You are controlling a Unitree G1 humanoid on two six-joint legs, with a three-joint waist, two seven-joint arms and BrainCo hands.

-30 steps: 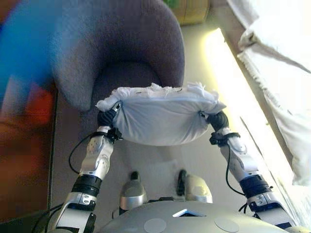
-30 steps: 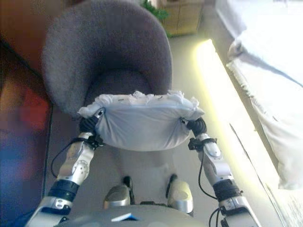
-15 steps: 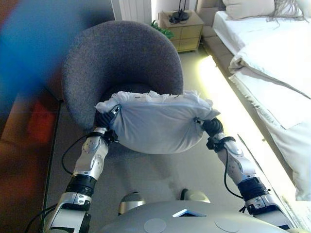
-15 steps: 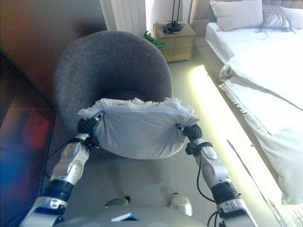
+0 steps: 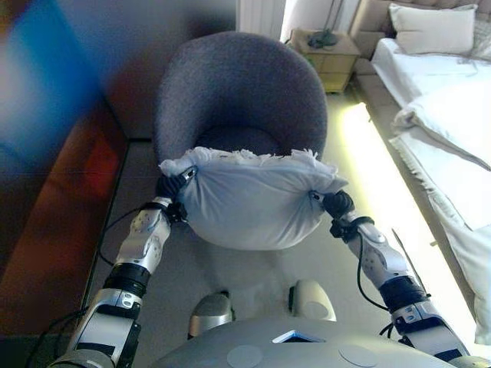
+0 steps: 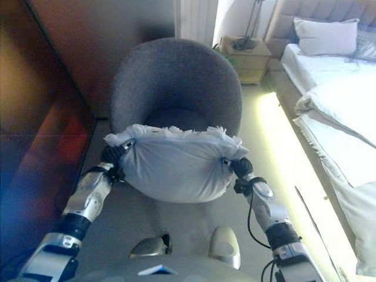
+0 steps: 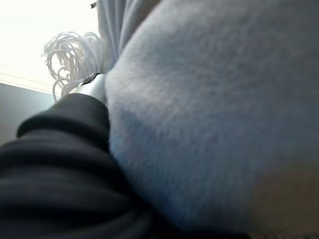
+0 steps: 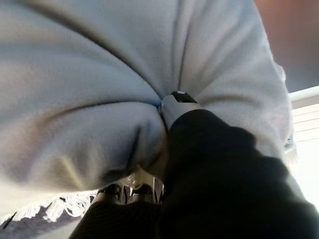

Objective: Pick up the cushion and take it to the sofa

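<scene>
A pale grey-white cushion with a fringed edge hangs in the air in front of me, held between my two hands. My left hand is pressed against its left end, where the cushion bulges over the hand's dark cover. My right hand grips the right end. In the right wrist view its thumb digs into the cushion and puckers the cloth. Right behind the cushion stands a round grey armchair.
A bed with white covers and a pillow runs along the right, with a lit strip at its base. A small nightstand stands behind the armchair. Dark brown furniture lines the left.
The whole view has swung, so the armchair and bed now show further right. The cushion stays held between both hands in the same way.
</scene>
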